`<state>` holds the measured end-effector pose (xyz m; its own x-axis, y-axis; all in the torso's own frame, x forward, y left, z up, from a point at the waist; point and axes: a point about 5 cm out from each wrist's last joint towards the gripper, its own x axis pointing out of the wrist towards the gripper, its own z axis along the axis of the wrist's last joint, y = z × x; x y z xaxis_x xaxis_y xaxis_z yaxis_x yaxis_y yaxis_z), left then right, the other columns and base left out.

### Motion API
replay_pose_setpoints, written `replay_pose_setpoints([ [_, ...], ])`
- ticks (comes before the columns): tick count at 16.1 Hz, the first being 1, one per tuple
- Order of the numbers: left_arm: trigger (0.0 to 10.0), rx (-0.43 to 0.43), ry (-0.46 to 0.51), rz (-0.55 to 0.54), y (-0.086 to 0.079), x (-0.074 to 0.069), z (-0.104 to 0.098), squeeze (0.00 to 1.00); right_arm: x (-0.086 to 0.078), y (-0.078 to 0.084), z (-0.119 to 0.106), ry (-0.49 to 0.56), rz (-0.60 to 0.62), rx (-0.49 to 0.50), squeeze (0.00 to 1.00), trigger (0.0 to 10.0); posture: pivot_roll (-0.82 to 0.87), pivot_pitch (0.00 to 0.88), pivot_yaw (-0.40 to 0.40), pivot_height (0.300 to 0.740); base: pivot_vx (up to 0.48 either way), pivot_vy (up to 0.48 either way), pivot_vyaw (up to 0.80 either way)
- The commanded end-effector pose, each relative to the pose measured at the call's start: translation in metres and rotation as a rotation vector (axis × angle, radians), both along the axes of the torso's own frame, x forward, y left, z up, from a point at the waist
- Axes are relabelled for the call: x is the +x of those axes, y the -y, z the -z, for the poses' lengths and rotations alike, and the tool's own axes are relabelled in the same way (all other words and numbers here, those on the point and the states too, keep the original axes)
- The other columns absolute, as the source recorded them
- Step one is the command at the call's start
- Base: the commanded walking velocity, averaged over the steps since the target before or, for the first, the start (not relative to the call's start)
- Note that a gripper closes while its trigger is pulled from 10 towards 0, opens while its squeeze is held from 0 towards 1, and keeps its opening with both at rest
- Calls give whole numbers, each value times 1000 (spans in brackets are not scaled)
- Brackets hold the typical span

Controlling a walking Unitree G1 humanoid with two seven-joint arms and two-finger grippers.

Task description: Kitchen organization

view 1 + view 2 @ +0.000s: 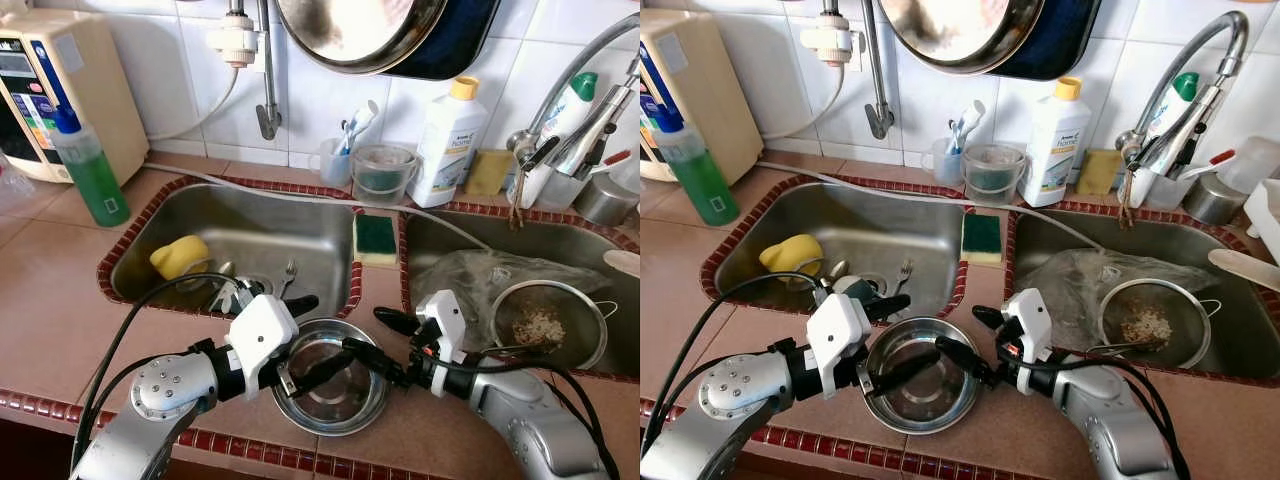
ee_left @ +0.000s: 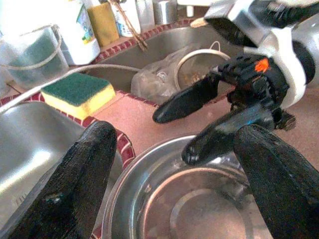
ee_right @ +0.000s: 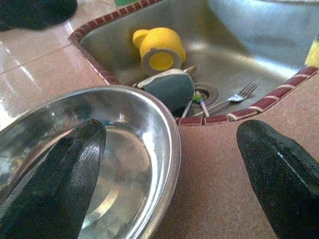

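The steel bowl (image 1: pixel 330 385) sits on the tiled counter (image 1: pixel 60 300) at the front edge, just before the left sink (image 1: pixel 250 240); I judge it light, rigid and slick, best taken by pinching its thin rim. The left gripper (image 1: pixel 312 338) is spread wide, holding nothing, with one finger reaching over the bowl's inside and the other outside the rim toward the sink. The right gripper (image 1: pixel 385 345) is likewise wide open and empty, straddling the opposite rim with one finger inside.

Shiny steel bowl (image 1: pixel 330 385) – matt tile counter (image 1: pixel 60 300), brushed-metal sink (image 1: pixel 240 235)
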<state>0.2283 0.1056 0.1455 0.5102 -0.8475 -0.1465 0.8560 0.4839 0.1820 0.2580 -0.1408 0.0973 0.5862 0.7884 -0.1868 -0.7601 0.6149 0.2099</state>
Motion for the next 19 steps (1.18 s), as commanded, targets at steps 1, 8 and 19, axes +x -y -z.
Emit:
replay_pose_setpoints([
  [1,10000,-2,10,-1,1,-3,-3,0,1,1,3,-29,-15,-8,0,10000,-95,17,-44,740,0,0,0],
  [8,10000,-8,-5,-13,3,-12,-3,0,0,4,11,-153,-83,-5,0,10000,-70,14,-81,740,0,0,0],
  [19,10000,28,-22,17,3,-17,-4,0,10,7,22,-242,43,-1,0,902,-66,35,-76,740,0,0,0],
])
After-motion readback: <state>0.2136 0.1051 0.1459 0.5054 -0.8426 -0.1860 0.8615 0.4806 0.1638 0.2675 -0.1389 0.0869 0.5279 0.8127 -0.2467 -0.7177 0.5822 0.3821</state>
